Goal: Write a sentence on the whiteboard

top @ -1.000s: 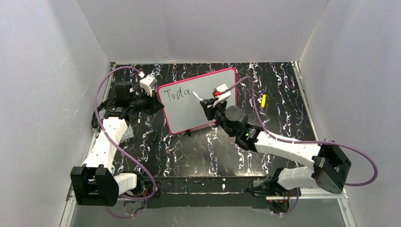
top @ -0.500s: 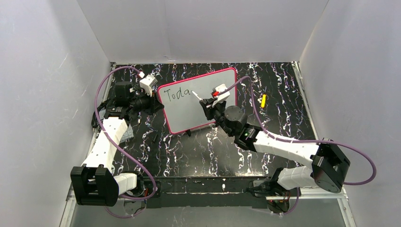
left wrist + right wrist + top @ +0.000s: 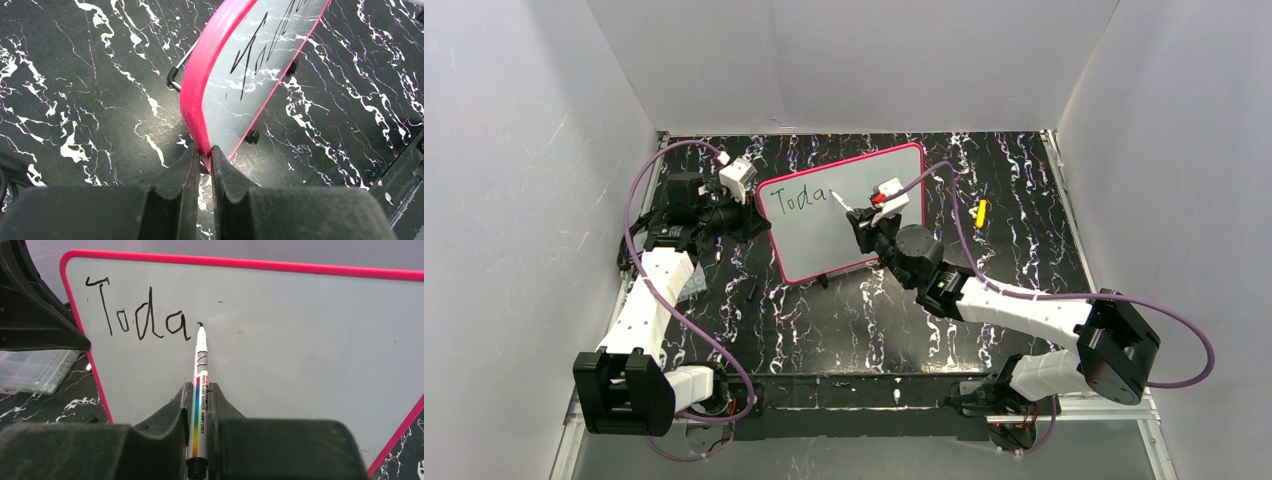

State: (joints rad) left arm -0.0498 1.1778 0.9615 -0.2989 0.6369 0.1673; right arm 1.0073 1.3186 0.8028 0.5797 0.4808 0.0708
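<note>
A: Where does our next stroke go?
B: Rightward. Our right claw (image 3: 200,387) grips the marker (image 3: 201,352), axis pointing far, tip seemingly touching the whiteboard (image 3: 300,335) just right of the sentence (image 3: 141,322). Our left claw (image 3: 204,152) clamps its left frame.

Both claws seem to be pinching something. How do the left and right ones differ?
The left gripper clamps the pink frame of the whiteboard; the right gripper clamps a white marker. The left gripper sits at the board's edge, apparently steadying it; the right gripper faces the writing surface, the marker's tip at the board just after the letters "Toda". Both are shut on what they hold.
</note>
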